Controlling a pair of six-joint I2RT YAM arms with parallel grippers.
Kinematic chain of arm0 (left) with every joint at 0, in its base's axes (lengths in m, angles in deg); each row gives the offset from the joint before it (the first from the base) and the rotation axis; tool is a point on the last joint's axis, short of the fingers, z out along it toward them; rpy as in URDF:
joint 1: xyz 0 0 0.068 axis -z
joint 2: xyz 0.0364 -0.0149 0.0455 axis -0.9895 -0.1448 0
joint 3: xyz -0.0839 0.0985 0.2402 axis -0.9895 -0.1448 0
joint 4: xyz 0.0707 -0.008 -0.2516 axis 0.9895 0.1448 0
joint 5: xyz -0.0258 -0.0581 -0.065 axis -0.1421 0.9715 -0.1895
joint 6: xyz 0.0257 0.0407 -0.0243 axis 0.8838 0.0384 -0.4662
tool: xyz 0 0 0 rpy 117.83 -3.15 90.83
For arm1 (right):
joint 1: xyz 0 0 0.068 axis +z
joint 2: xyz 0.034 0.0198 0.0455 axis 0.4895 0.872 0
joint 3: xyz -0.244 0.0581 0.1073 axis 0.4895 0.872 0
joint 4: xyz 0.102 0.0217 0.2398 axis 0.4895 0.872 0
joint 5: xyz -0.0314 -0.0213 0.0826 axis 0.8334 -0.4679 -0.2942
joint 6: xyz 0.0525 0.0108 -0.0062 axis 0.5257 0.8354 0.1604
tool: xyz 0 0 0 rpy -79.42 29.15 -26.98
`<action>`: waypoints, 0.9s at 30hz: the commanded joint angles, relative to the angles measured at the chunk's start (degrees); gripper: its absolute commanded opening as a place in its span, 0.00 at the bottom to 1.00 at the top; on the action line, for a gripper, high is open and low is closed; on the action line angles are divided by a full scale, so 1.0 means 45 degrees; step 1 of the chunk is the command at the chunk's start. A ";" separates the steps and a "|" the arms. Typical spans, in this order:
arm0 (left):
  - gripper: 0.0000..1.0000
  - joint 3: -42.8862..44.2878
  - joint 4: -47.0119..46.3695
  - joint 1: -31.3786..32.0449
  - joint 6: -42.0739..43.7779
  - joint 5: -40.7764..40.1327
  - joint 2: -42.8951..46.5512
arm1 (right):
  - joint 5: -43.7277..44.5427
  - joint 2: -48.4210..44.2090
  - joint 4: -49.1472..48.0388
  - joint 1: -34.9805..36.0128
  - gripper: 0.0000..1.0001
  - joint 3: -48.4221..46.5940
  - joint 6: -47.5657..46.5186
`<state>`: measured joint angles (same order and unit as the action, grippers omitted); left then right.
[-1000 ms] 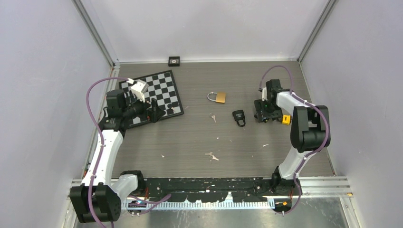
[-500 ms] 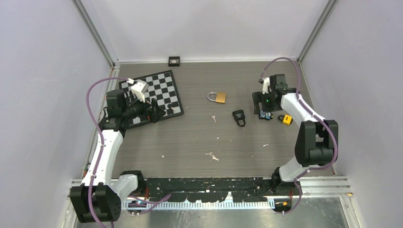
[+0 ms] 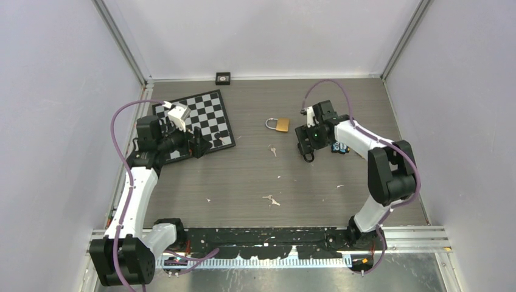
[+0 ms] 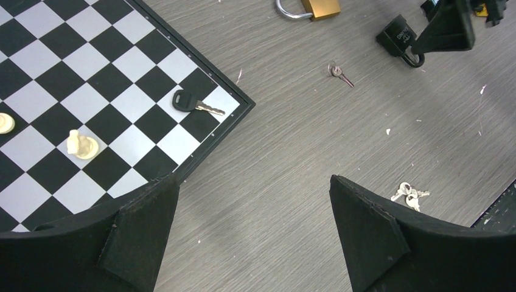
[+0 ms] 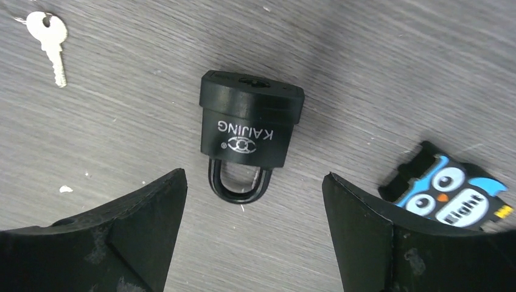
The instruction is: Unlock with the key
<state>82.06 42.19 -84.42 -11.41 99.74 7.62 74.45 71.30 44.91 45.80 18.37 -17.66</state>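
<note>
A black padlock (image 5: 249, 131) marked KAIJING lies flat on the wood table, shackle toward my right gripper (image 5: 252, 180). That gripper hovers over it, open, its fingers to either side of the shackle without touching. In the top view the right gripper (image 3: 306, 145) covers most of this padlock (image 3: 308, 157). A small silver key (image 5: 50, 33) lies to the lock's left (image 3: 273, 150). A black-headed key (image 4: 185, 102) rests on the chessboard's corner. A brass padlock (image 3: 278, 125) lies further back. My left gripper (image 4: 254, 179) is open and empty beside the chessboard (image 3: 182, 109).
A blue owl-shaped lock (image 5: 453, 191) lies just right of the black padlock. A bunch of silver keys (image 3: 271, 199) sits near the table's middle front. Two pale chess pieces (image 4: 82, 145) stand on the board. A small black square (image 3: 223, 77) sits by the back wall.
My right arm swung left from the owl lock and a yellow item to above the black padlock, its jaws spreading wider. The left arm stayed still.
</note>
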 commanded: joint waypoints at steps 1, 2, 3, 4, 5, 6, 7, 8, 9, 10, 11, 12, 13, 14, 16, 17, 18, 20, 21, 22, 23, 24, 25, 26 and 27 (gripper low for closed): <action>0.97 -0.0107 -0.0709 -0.0074 -0.0031 -0.0091 0.0359 | 0.0320 0.0880 -0.0543 0.0250 0.87 -0.0592 0.0697; 0.97 -0.0124 -0.0737 -0.0074 -0.0037 -0.0102 0.0374 | 0.0292 0.1053 -0.0552 0.0309 0.87 -0.0636 0.0733; 0.97 -0.0158 -0.0774 -0.0074 -0.0028 -0.0114 0.0418 | 0.0266 0.1235 -0.0553 0.0387 0.87 -0.0695 0.0779; 0.97 -0.0180 -0.0787 -0.0069 -0.0014 -0.0139 0.0431 | 0.0253 0.1390 -0.0553 0.0479 0.87 -0.0743 0.0826; 0.97 -0.0188 -0.0793 -0.0073 -0.0008 -0.0131 0.0449 | 0.0254 0.1502 -0.0543 0.0576 0.87 -0.0764 0.0849; 0.97 -0.0200 -0.0803 -0.0074 -0.0007 -0.0129 0.0452 | 0.0306 0.1584 -0.0552 0.0689 0.87 -0.0768 0.0855; 0.97 -0.0219 -0.0832 -0.0074 0.0003 -0.0134 0.0462 | 0.0451 0.1639 -0.0558 0.0808 0.87 -0.0770 0.0855; 0.97 -0.0235 -0.0852 -0.0072 0.0011 -0.0125 0.0446 | 0.0621 0.1711 -0.0585 0.0918 0.87 -0.0777 0.0841; 0.97 -0.0247 -0.0887 -0.0074 0.0022 -0.0131 0.0437 | 0.0845 0.1799 -0.0586 0.1015 0.87 -0.0806 0.0822; 0.97 -0.0249 -0.0881 -0.0074 0.0026 -0.0128 0.0439 | 0.1095 0.1900 -0.0601 0.1097 0.87 -0.0851 0.0807; 0.97 -0.0266 -0.0883 -0.0074 0.0032 -0.0129 0.0450 | 0.1243 0.2010 -0.0608 0.1140 0.87 -0.0908 0.0774; 0.97 -0.0268 -0.0881 -0.0074 0.0022 -0.0110 0.0466 | 0.1608 0.2136 -0.0599 0.1172 0.86 -0.0981 0.0760; 0.97 -0.0268 -0.0895 -0.0074 0.0014 -0.0112 0.0488 | 0.1886 0.2296 -0.0578 0.1178 0.85 -0.1051 0.0758; 0.97 -0.0268 -0.0885 -0.0074 0.0013 -0.0105 0.0500 | 0.1960 0.2455 -0.0585 0.1169 0.84 -0.1148 0.0741; 0.97 -0.0268 -0.0881 -0.0075 0.0013 -0.0107 0.0557 | 0.1977 0.2767 -0.0541 0.1168 0.82 -0.1277 0.0705; 0.97 -0.0268 -0.0885 -0.0074 0.0013 -0.0109 0.0570 | 0.1959 0.2856 -0.0493 0.1165 0.80 -0.1303 0.0700; 0.97 -0.0268 -0.0893 -0.0074 -0.0002 -0.0105 0.0586 | 0.1937 0.2916 -0.0445 0.1178 0.79 -0.1321 0.0685; 0.97 -0.0268 -0.0908 -0.0074 -0.0007 -0.0095 0.0570 | 0.1875 0.2917 -0.0378 0.1177 0.73 -0.1272 0.0620; 0.97 -0.0283 -0.0923 -0.0072 -0.0021 -0.0118 0.0569 | 0.1819 0.2884 -0.0325 0.1174 0.70 -0.1268 0.0562; 0.97 -0.0287 -0.0947 -0.0074 -0.0031 -0.0098 0.0542 | 0.1746 0.2814 -0.0261 0.1178 0.66 -0.1277 0.0479; 0.97 -0.0288 -0.0947 -0.0074 -0.0027 -0.0091 0.0549 | 0.1578 0.2737 -0.0187 0.1179 0.62 -0.1266 0.0381; 0.97 -0.0283 -0.0957 -0.0074 -0.0036 -0.0112 0.0547 | 0.1496 0.2618 -0.0138 0.1179 0.58 -0.1250 0.0269; 0.97 -0.0273 -0.0961 -0.0074 -0.0045 -0.0105 0.0564 | 0.0983 0.2481 -0.0093 0.1191 0.55 -0.1199 0.0162; 0.97 -0.0269 -0.0954 -0.0074 -0.0046 -0.0119 0.0566 | 0.0731 0.2319 -0.0041 0.1207 0.52 -0.1132 0.0029; 0.97 -0.0268 -0.0958 -0.0074 -0.0061 -0.0123 0.0569 | 0.0519 0.2160 -0.0013 0.1241 0.50 -0.1053 -0.0097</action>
<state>80.97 40.48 -84.42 -11.39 98.97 8.99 79.78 82.74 43.40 51.05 13.12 -15.52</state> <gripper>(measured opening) 0.968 0.602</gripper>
